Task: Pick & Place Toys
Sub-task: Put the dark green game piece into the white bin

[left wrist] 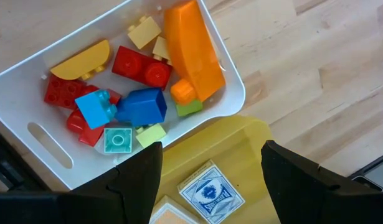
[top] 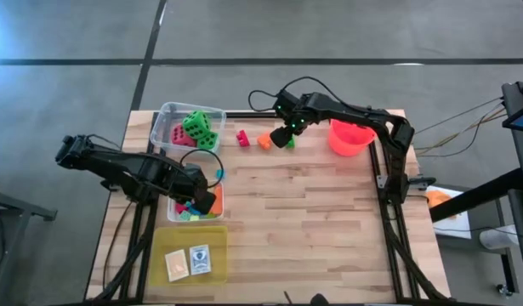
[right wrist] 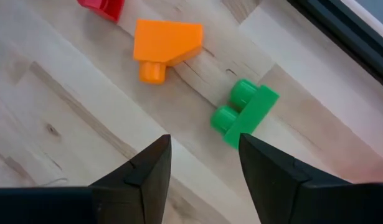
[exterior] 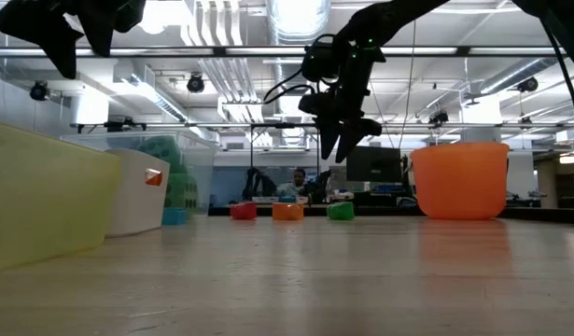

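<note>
Three small plastic building blocks lie in a row on the pale wooden table [top: 329,221] near its far edge: a red block [top: 242,138], an orange wedge-shaped block with one stud [right wrist: 164,45] and a green two-stud block [right wrist: 243,113]. Right gripper [right wrist: 200,171] hangs above this row, its two dark fingers parted with nothing between them, the gap pointing at the table just beside the green block and touching none of the three; the low view shows the fingertips clear of the table surface. Just beyond that arm stands a red-orange plastic bucket [top: 352,136] at the far right corner. Left gripper [left wrist: 210,180] hovers at the table's left side, jaws spread and empty, above the border between two containers. One is a white plastic tub [left wrist: 231,99] holding loose blocks, among them a long orange piece [left wrist: 191,46], a red two-stud brick [left wrist: 141,67], a blue block [left wrist: 144,107], a light-blue block [left wrist: 94,107] and a yellow curved piece [left wrist: 82,59]. Next to it, toward the near edge, sits a translucent yellow tray [top: 214,255] containing two card boxes, one with a blue patterned back [left wrist: 211,193] and one pale orange [top: 177,265]. Farther back on the left, a clear plastic tub [top: 166,119] holds two green dice with black dots [top: 199,126] and a pink die [top: 179,133] beside them.
</note>
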`<control>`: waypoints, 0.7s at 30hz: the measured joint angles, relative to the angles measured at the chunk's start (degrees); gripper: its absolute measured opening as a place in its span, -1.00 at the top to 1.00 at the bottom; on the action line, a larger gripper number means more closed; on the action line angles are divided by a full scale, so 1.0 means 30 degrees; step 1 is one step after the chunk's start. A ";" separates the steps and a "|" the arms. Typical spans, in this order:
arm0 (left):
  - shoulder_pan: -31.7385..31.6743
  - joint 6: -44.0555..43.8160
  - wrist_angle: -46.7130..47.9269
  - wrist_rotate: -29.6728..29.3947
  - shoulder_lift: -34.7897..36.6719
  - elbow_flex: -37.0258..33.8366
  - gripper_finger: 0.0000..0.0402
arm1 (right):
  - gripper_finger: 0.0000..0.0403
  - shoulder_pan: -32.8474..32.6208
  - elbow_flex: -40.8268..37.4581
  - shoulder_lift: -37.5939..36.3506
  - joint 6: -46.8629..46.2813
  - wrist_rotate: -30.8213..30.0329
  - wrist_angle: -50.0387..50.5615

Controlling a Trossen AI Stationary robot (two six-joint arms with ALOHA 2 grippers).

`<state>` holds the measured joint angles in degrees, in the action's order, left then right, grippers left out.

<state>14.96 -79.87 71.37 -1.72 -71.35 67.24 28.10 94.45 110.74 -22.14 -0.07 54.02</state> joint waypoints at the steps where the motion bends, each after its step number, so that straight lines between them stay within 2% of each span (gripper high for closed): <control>1: 0.0000 -0.0003 0.0007 0.0000 0.0000 -0.0005 -0.29 | 0.11 0.0003 -0.0009 0.0000 0.0029 -0.0006 -0.0010; 10: 0.0000 -0.0091 -0.0015 0.0000 0.0000 -0.0005 -0.29 | 0.11 0.0015 -0.0174 0.0000 0.0024 -0.0040 -0.0118; 13: 0.0000 -0.0310 -0.0015 0.0005 0.0000 -0.0005 -0.29 | 0.05 -0.0007 -0.0598 0.0000 0.0024 -0.0037 -0.0217; 16: 0.0000 -0.0309 -0.0015 0.0007 0.0000 -0.0005 -0.29 | -0.15 -0.0034 -0.1136 0.0000 0.0017 -0.0037 -0.0188; 21: 0.0000 -0.0316 -0.0020 0.0080 0.0000 -0.0005 -0.29 | -0.59 -0.0109 -0.1642 0.0000 -0.0052 -0.0003 -0.0290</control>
<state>14.96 -80.82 71.31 -1.48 -71.35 67.22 27.77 89.53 110.74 -22.29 -0.08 53.15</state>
